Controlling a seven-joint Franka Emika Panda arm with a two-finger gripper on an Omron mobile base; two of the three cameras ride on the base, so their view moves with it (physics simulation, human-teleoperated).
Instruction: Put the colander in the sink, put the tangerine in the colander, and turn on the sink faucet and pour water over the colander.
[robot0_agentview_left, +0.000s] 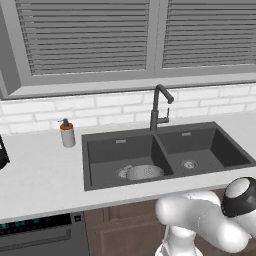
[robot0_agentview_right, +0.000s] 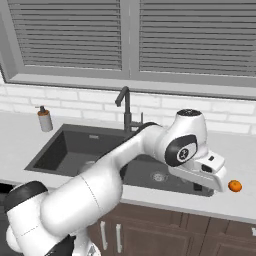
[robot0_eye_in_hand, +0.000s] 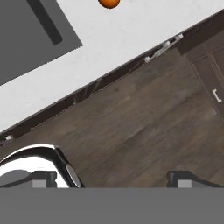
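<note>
**Colander in the sink, tangerine on the tabletop**

Take the sink (robot0_agentview_left: 167, 150) as your landmark. To its left on the white tabletop (robot0_agentview_left: 45, 175) you see a soap pump bottle (robot0_agentview_left: 67, 133). In its left basin sits the colander (robot0_agentview_left: 144, 172), upright beside the drain. Behind the divider stands the sink faucet (robot0_agentview_left: 159, 107). To the sink's right, near the tabletop's front edge, lies the tangerine (robot0_agentview_right: 234, 186). Your hand (robot0_eye_in_hand: 111, 178) hangs beyond that front edge over the wooden floor (robot0_eye_in_hand: 144, 127), fingers spread wide and holding nothing.
</note>
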